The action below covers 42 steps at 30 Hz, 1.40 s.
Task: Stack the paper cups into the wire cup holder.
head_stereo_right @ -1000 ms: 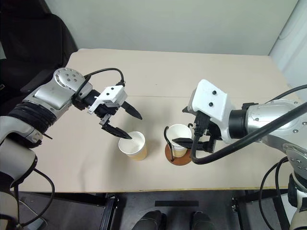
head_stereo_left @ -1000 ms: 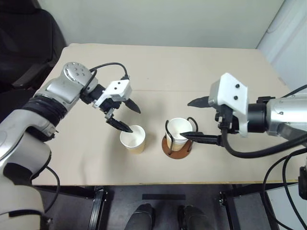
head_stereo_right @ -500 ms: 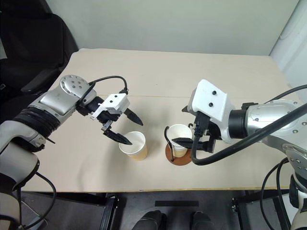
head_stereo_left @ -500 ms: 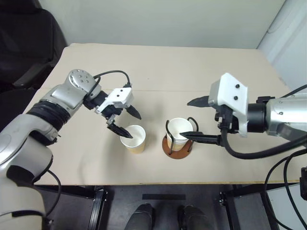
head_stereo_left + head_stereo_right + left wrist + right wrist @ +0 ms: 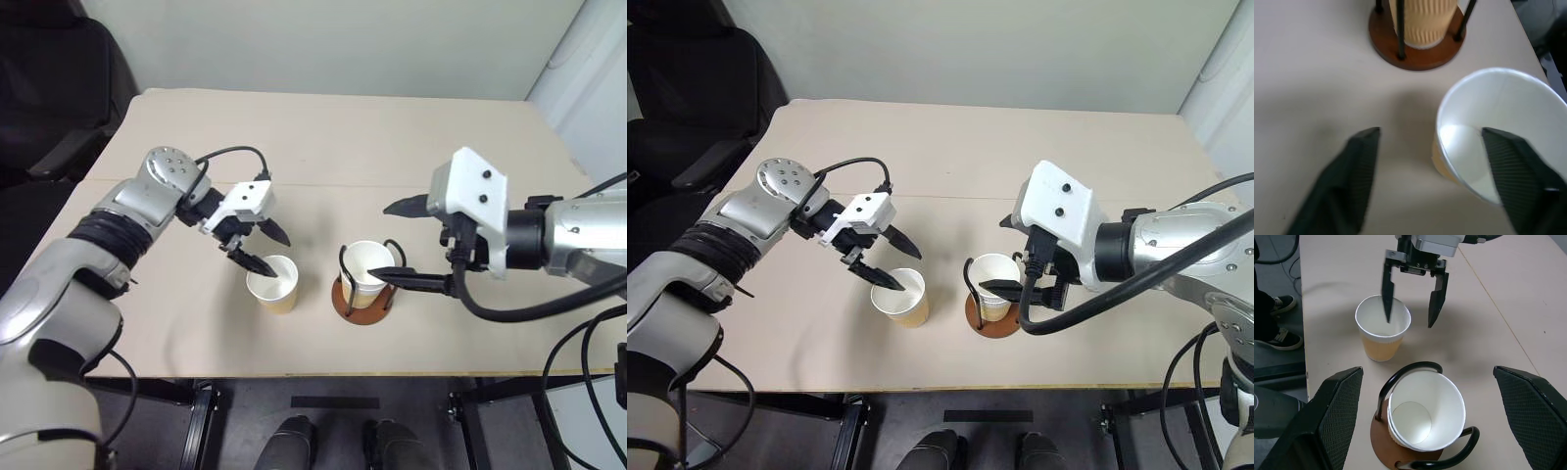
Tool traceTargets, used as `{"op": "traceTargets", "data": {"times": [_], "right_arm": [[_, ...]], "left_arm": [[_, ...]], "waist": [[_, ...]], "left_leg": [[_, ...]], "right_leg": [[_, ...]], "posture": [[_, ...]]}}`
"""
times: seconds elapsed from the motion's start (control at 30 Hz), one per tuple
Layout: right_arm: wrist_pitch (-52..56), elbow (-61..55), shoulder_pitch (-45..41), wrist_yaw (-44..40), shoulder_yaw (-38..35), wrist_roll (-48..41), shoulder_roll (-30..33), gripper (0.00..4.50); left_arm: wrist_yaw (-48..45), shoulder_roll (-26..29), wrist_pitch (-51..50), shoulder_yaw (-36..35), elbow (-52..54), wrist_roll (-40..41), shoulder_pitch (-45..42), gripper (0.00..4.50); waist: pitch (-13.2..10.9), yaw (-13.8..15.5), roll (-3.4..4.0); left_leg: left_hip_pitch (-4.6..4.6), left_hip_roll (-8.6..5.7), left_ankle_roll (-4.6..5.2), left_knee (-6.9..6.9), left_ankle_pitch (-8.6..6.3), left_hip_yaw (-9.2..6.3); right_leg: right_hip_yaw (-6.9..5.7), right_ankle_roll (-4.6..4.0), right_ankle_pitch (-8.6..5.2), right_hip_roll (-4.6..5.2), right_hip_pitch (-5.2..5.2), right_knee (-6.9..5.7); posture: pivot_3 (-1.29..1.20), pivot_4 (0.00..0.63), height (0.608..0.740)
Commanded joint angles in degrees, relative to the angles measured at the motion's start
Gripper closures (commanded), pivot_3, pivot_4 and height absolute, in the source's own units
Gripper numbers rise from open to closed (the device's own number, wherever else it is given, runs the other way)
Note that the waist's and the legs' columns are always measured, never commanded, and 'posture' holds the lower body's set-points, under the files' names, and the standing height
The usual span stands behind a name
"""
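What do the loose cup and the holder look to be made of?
Loose cup: likely paper, ribbed tan outside, matte white inside, rolled rim. Holder: black loops look like bent wire, slightly glossy; reddish-brown disc base could be wood or plastic, smooth.

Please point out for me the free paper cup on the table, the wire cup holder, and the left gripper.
free paper cup (image 5: 273, 284): left eye view, on its white inside.
wire cup holder (image 5: 1382, 446): right wrist view, on the brown disc base.
left gripper (image 5: 1409, 300): right wrist view, midway between its fingertips, over the cup's rim.
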<state>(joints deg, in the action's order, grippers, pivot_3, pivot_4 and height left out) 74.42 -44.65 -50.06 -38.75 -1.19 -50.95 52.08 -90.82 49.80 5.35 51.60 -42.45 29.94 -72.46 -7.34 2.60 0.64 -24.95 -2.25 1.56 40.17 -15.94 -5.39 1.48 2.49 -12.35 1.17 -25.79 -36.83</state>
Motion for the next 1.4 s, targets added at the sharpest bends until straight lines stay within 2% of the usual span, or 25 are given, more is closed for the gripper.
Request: {"op": "traceTargets", "data": {"times": [0.03, 0.2, 0.23, 0.47, 0.73, 0.9, 1.13, 1.4], "right_arm": [[-1.04, -0.29, -0.3, 0.48, -0.65, -0.31, 0.81, 0.14], [-1.05, -0.24, -0.31, 0.56, -0.61, -0.34, 1.08, 0.14], [-1.01, -0.23, -0.33, 0.59, -0.62, -0.36, 1.08, 0.14], [-0.99, -0.22, -0.18, 0.69, -0.75, -0.34, 1.18, 0.14], [-1.97, -0.12, 1.45, -0.82, -0.79, 0.17, 3.13, 0.14], [-5.92, 1.99, 4.3, -4.98, -0.89, 2.46, 8.16, 0.14], [-15.62, 8.3, 10.06, -14.84, -1.63, 8.24, 17.73, 0.14], [-24.04, 13.25, 18.79, -23.66, -6.06, 12.59, 25.11, 0.14]], "left_arm": [[-1.68, -0.38, -0.84, -3.04, 0.08, 0.11, -0.32, 2.45], [-1.68, 0.02, -2.62, -2.56, 1.4, 0.84, -0.19, 4.29], [-1.68, 0.24, -2.97, -2.31, 1.68, 1.11, -0.24, 4.46], [-1.68, 1.66, -5.57, -1.11, 3.9, 3.18, -0.84, 4.46], [-1.68, 0.99, -8.21, -2.82, 3.07, 5.49, -4.88, 4.46], [-1.68, 1.16, -9.67, -3.78, 3.7, 7.58, -8.18, 4.46], [-1.68, 1.9, -11.31, -5.34, 5.97, 9.95, -9.81, 4.46], [-1.68, 2.52, -11.12, -5.73, 5.96, 10.91, -11.61, 4.46]], "waist": [[0.0, 0.02, 0.0], [0.0, 0.0, 0.0], [0.0, -0.01, 0.0], [0.0, 0.01, 0.0], [0.0, 0.15, 0.0], [0.0, 0.26, 0.0], [-0.01, 0.23, 0.02], [-0.02, 0.26, 0.03]], "left_leg": [[0.0, 0.02, 0.0, 0.0, 0.0, 0.0], [0.01, 0.02, 0.0, -0.01, 0.0, 0.01], [0.01, 0.03, 0.0, 0.0, 0.0, 0.0], [0.01, 0.0, 0.0, 0.0, 0.0, 0.02], [-0.01, 0.02, 0.0, 0.02, 0.0, -0.01], [-0.01, 0.0, 0.0, -0.01, 0.0, 0.02], [0.0, 0.02, -0.01, -0.02, 0.0, 0.02], [0.0, 0.01, -0.01, -0.04, -0.01, 0.07]], "right_leg": [[0.01, 0.0, 0.0, 0.01, 0.0, 0.0], [0.01, 0.0, 0.0, -0.02, -0.01, -0.01], [0.01, 0.0, 0.0, 0.0, -0.01, -0.02], [-0.01, 0.0, 0.0, -0.02, -0.01, 0.0], [0.0, 0.0, 0.0, 0.02, 0.0, 0.0], [0.02, 0.01, 0.0, 0.03, 0.0, 0.02], [0.04, 0.01, 0.01, 0.03, 0.0, 0.0], [0.06, 0.02, 0.01, 0.03, 0.01, 0.0]], "posture": [[0.0, 0.15, 0.74], [0.0, 0.15, 0.74], [0.0, 0.15, 0.74], [0.0, 0.15, 0.74], [0.0, 0.15, 0.74], [0.0, 0.15, 0.74], [0.0, 0.15, 0.74], [0.0, 0.15, 0.74]]}}
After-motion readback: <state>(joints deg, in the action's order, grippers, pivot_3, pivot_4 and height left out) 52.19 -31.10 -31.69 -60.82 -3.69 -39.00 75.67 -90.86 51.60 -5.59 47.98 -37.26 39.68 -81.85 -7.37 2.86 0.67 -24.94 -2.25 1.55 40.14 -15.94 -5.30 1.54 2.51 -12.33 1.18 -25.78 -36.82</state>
